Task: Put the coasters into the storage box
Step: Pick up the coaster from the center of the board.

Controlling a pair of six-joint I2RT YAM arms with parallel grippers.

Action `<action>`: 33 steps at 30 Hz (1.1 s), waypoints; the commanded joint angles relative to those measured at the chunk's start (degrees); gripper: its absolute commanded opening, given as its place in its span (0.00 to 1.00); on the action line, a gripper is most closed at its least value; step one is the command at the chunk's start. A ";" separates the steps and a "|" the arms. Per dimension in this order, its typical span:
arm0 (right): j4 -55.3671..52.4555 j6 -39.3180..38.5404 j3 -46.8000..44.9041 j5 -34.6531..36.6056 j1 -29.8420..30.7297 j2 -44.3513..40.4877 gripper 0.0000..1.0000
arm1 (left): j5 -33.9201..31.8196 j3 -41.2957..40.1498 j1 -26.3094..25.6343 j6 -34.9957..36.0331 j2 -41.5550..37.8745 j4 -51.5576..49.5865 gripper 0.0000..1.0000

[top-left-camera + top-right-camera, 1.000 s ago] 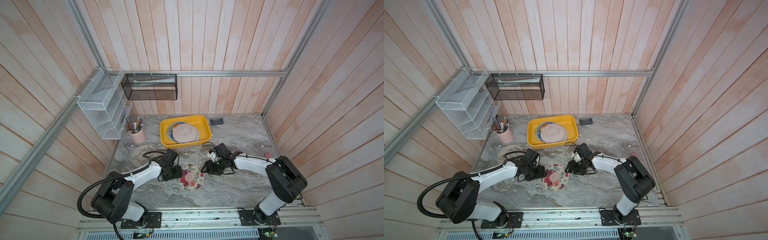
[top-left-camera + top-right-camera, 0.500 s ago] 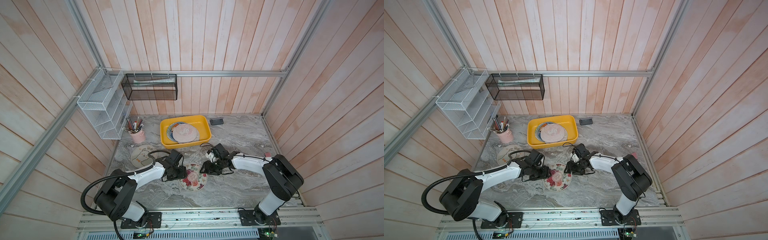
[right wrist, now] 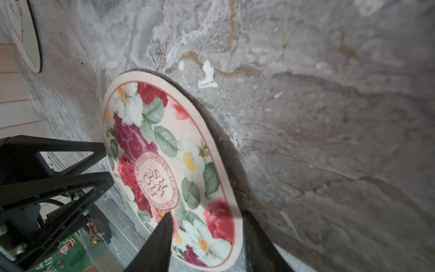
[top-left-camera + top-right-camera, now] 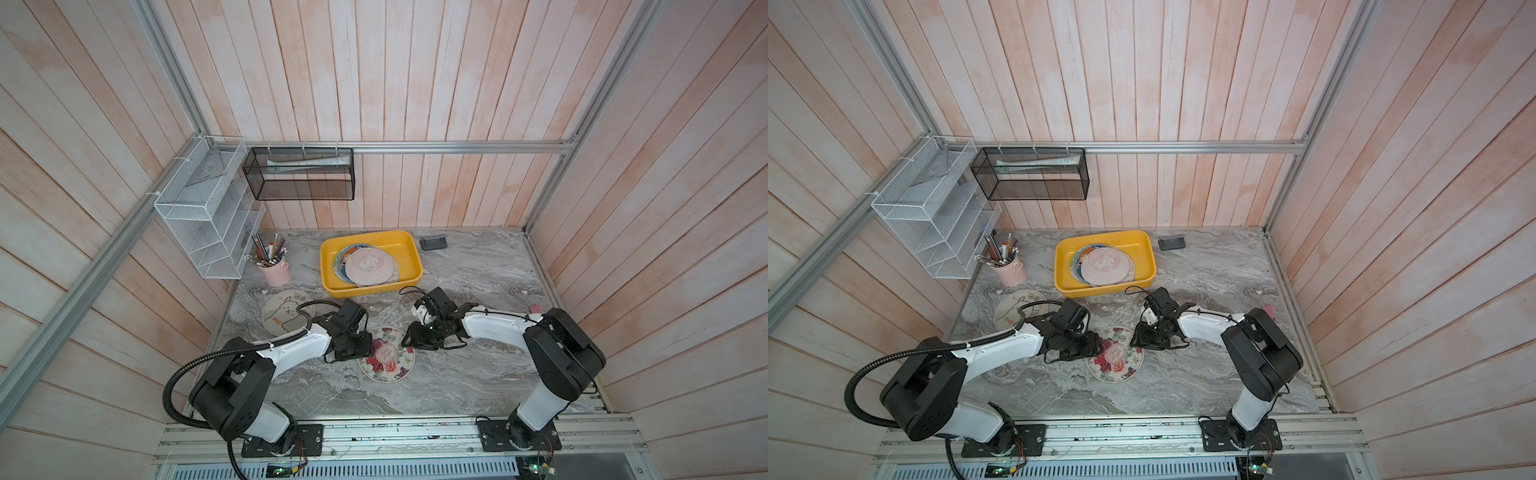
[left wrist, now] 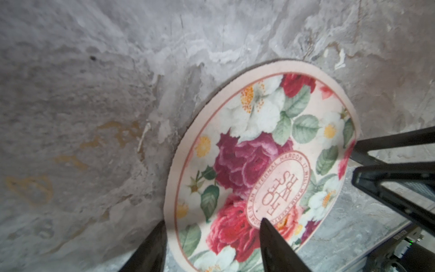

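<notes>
Overhead: floral coaster [image 4: 386,359] on table [image 4: 415,395], bare marble nearer; storage box [image 4: 409,249] far, holding a stack [image 4: 370,266]. Left wrist: left gripper [image 5: 211,221] fingers wide astride its left rim. Right wrist: right gripper [image 3: 207,213] parted astride right rim; alpaca coaster [image 3: 26,40] beyond.

Left pincer [image 5: 211,220], right pincer [image 3: 207,213] low (parted)

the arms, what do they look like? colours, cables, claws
Both match: the left arm and right arm have white rounded shells with black joints and black bases. A black ribbed hose loops beside the left one; thin black wires run along the right. The left claw and right claw are black, with slim open-framed triangular fingers.
</notes>
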 commanded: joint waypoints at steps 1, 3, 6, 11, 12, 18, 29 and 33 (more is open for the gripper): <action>-0.94 0.21 0.93 0.71 0.55 1.43 0.47 | 1.10 -1.42 -0.73 -0.36 2.92 -2.17 0.63; -0.78 0.29 1.01 0.66 0.56 1.42 0.45 | 1.07 -1.36 -0.73 -0.36 2.90 -2.24 0.63; -0.42 0.47 1.10 0.47 0.55 1.46 0.35 | 1.07 -1.35 -0.73 -0.36 2.90 -2.32 0.63; 0.15 0.65 1.27 0.12 0.55 1.46 0.21 | 1.09 -1.52 -0.77 -0.49 2.75 -2.34 0.63; 0.19 0.70 1.43 0.11 0.55 1.47 0.19 | 1.01 -1.50 -0.77 -0.53 2.77 -2.43 0.63; -0.55 0.61 2.38 -0.18 0.55 0.67 0.02 | 0.70 -1.52 -0.76 -0.70 2.53 -2.43 0.63; -8.08 -0.65 10.45 0.38 0.39 -4.30 0.00 | -1.11 -2.89 3.82 -2.12 -3.58 -2.17 0.77; -11.40 -1.58 16.31 0.61 0.37 -4.66 0.00 | -1.44 -3.58 7.02 -2.04 -6.56 -2.23 0.82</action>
